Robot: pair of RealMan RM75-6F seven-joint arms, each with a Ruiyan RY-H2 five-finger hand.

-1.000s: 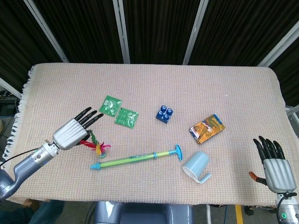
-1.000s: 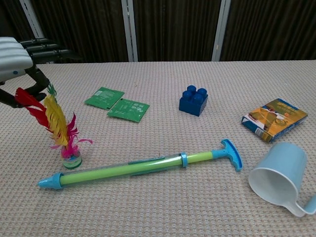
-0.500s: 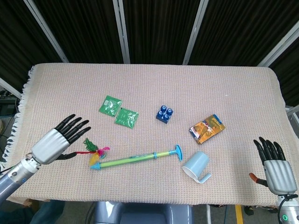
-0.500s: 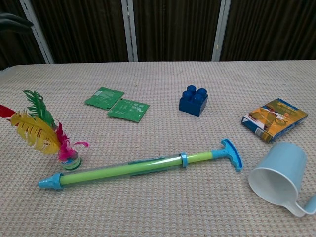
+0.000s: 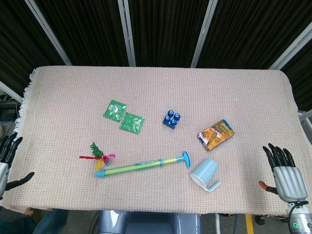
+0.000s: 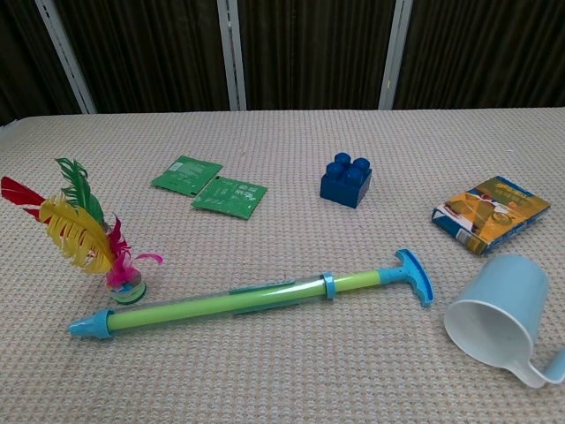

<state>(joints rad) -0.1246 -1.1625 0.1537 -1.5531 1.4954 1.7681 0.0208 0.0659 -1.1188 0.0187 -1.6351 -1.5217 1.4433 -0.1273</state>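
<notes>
Across the cloth-covered surface [image 5: 156, 97], lying spread out, nothing stacked. Along the front, lying nearly flat: green and blue water squirter [image 5: 144, 166], pointed tip touching the base of the feathered shuttlecock [image 5: 101, 158], handle end stopping just short of the pale blue cup [image 5: 204, 173]. Cup lying on its side, mouth facing the near edge in the chest view [image 6: 494, 320]. Behind the cup, resting flat: orange snack box [image 5: 216, 134]. Toward the middle, sitting upright: blue building brick [image 5: 171, 118]. Left of the brick, lying side by side and touching: two green sachets [image 5: 125, 116]. Shuttlecock standing on its base, feathers leaning left [image 6: 84, 231].

At the far left edge, hanging off the surface: left robot hand [image 5: 6, 163], fingers spread, holding nothing, well apart from the shuttlecock. At the lower right corner, hovering above the surface: right robot hand [image 5: 282, 170], fingers apart and pointing up, holding nothing, near the cup.
</notes>
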